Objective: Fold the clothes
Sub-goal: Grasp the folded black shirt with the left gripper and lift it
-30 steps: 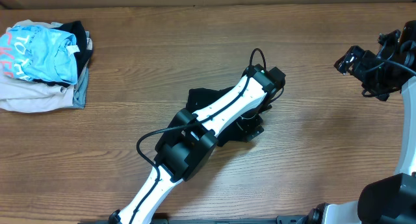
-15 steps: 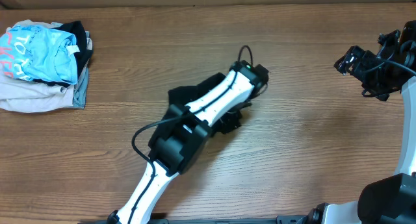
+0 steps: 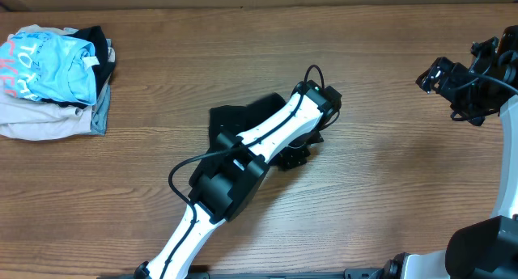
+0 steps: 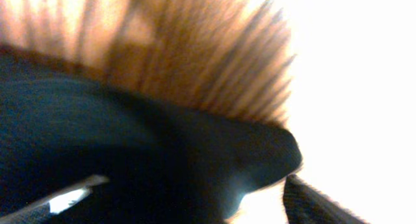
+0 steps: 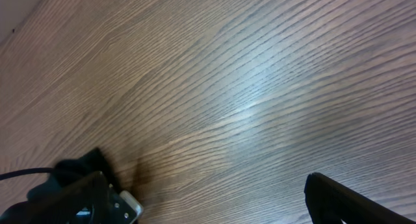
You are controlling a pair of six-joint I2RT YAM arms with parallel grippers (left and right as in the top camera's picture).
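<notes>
Both claws show: the left claw point(image 4: 188, 199) sits on the black T-shirt point(image 3: 231, 117), and I cannot tell whether it grips. Right of the T-shirt, the right claw point(image 3: 439, 75) hangs open.

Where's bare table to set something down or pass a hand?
Free: bare table between the garment pile and black T-shirt; wider stretch between the T-shirt and right gripper. Crowded: centre, left arm over the T-shirt.

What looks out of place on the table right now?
The black T-shirt lies bunched in a crumpled heap mid-table, partly under the left arm, not spread flat. The pile of clothes at the far left is rumpled too. Nothing looks spilled or damaged.
</notes>
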